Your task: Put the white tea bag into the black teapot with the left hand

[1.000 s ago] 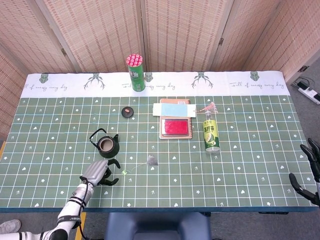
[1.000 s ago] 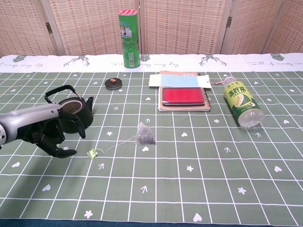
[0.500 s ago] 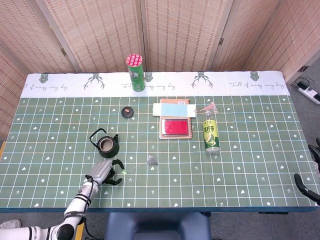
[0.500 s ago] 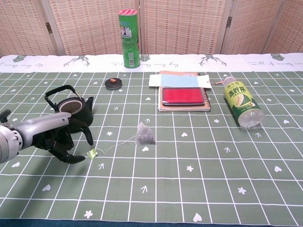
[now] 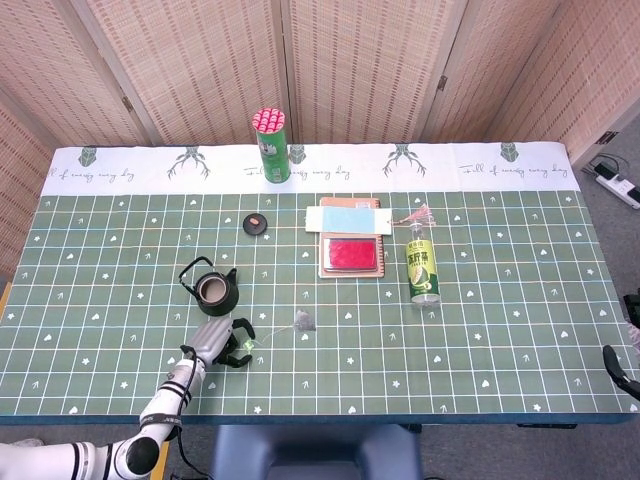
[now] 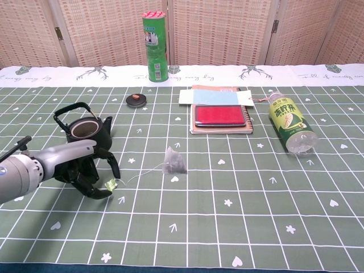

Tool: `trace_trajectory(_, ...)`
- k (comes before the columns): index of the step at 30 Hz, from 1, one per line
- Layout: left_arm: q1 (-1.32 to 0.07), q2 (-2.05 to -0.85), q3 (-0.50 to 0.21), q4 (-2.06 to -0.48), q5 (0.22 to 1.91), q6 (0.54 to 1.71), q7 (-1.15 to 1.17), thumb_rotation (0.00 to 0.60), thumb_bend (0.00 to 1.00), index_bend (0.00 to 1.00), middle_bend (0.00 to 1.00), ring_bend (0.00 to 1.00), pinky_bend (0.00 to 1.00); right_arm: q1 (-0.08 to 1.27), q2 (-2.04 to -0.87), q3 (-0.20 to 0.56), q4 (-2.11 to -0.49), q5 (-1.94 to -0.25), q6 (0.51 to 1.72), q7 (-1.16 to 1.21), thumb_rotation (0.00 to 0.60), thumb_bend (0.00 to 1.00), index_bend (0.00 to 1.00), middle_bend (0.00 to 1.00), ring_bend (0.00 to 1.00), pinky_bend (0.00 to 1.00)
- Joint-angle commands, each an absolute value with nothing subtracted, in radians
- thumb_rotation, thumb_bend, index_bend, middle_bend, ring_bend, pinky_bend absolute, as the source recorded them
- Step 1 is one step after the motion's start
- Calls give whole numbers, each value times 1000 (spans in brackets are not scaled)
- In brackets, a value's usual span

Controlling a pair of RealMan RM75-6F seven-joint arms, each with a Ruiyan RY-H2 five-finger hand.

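The white tea bag (image 5: pixel 303 320) (image 6: pixel 174 160) lies on the green cloth, its string running left to a small green tag (image 6: pixel 111 183) (image 5: pixel 245 343). The black teapot (image 5: pixel 213 289) (image 6: pixel 85 129) stands uncovered just behind and left of the tag. My left hand (image 5: pixel 215 342) (image 6: pixel 85 168) rests low on the cloth in front of the teapot. Its dark fingers (image 6: pixel 115 166) arch around the tag, which still lies flat on the cloth, not lifted. Only spread fingertips of my right hand (image 5: pixel 615 362) show at the table's right edge, holding nothing.
The teapot's small lid (image 5: pixel 257 224) (image 6: pixel 135 100) lies behind the pot. A green canister (image 5: pixel 273 146) stands at the back. A red-covered notebook stack (image 5: pixel 350 250) and a lying green bottle (image 5: pixel 423 265) are right of centre.
My left hand has slid right along the cloth until its fingers surround the green tag. My right hand has drawn back almost out of view. The tea bag and teapot have not moved.
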State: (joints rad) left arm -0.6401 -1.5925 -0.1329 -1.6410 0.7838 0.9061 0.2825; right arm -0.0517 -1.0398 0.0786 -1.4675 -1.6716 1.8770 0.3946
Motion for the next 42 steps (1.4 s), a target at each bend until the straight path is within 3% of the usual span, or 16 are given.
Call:
trace_trajectory(1,-642,-1597,-132,-1634,783,903,276,600,290,423,1000,1000,1000,-53,-1039,79,-1465,-1671,1877,398,600,419,0,0,0,0)
trace_trajectory(31,-653,-1609,-125,-1592,799,896,230,600,317,544,1000,1000,1000,-55,-1039,84,-1467,-1675,1869,389,600,420,0,0,0,0)
trace_trajectory(42,-649,-1604,-112,-1575,809,879,212,600,488,569,1000,1000,1000,-56,-1040,85,-1466,-1676,1867,386,600,419,0,0,0,0)
